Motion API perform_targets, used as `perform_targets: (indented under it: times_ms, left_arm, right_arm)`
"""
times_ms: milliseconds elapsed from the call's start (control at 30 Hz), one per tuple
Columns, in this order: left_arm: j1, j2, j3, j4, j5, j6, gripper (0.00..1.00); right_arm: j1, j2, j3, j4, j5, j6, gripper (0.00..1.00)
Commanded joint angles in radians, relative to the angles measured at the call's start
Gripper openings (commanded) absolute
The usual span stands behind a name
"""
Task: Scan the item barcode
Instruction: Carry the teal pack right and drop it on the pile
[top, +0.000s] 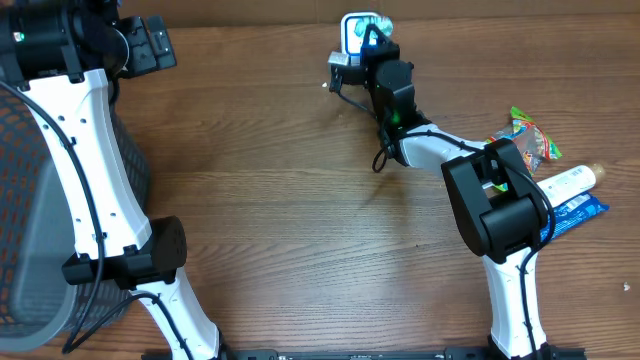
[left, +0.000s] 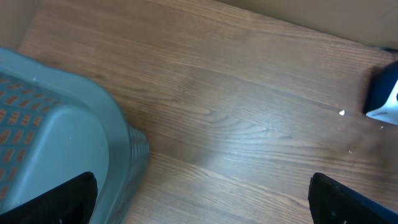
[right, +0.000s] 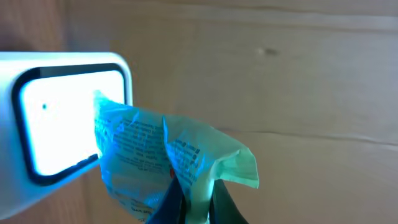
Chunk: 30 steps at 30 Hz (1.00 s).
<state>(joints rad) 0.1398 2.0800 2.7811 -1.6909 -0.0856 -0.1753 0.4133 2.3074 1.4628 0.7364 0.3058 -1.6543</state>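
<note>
Far left, a grey plastic mesh basket (top: 25, 200) sits beside the left gripper (top: 152, 45), whose jaws are spread wide and empty above the brown wood-grain table (top: 270, 200). At centre, a white rounded barcode scanner (right: 62, 112) glows as the right gripper (right: 196, 202) pinches a crinkled pale-green printed packet (right: 155, 162) before its lit window. At right lie a multicoloured sweet wrapper (top: 528, 138), a white tube (top: 568, 182) and a blue pouch (top: 580, 212).
</note>
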Motion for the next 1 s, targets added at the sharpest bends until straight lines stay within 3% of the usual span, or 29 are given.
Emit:
perform_targets:
  times_ms: [0,233,333,500,633,667,733,833,967]
  left_arm:
    - [0.002,0.009,0.0,0.002,0.005,0.019,1.0]
    - [0.002,0.009,0.0,0.002,0.005,0.019,1.0]
    - [0.002,0.009,0.0,0.002,0.005,0.019,0.99]
    - [0.002,0.009,0.0,0.002,0.005,0.019,0.99]
    - [0.002,0.009,0.0,0.002,0.005,0.019,1.0]
    - [0.002,0.009,0.0,0.002,0.005,0.019,1.0]
    - [0.002,0.009,0.0,0.002,0.005,0.019,1.0]
    - [0.002,0.009,0.0,0.002,0.005,0.019,1.0]
    - [0.002,0.009,0.0,0.002,0.005,0.019,1.0]
  right_arm:
    - [0.01,-0.005,0.012,0.029,0.042,0.047,0.04]
    - [0.057,-0.044,0.012,0.069,0.1,0.057,0.04]
    - [0.086,-0.095,0.012,0.058,0.161,0.134,0.04]
    - [0.21,-0.3,0.012,-0.223,0.34,0.31,0.04]
    - [0.282,-0.468,0.012,-0.577,0.304,0.631,0.04]
    - [0.306,-0.564,0.012,-0.799,0.176,0.835,0.04]
    - [0.307,-0.649,0.012,-0.972,0.008,1.03,0.04]
    - [0.275,-0.743,0.012,-1.144,-0.143,1.254,0.04]
    - [0.201,-0.849,0.012,-1.323,-0.18,1.517,0.04]
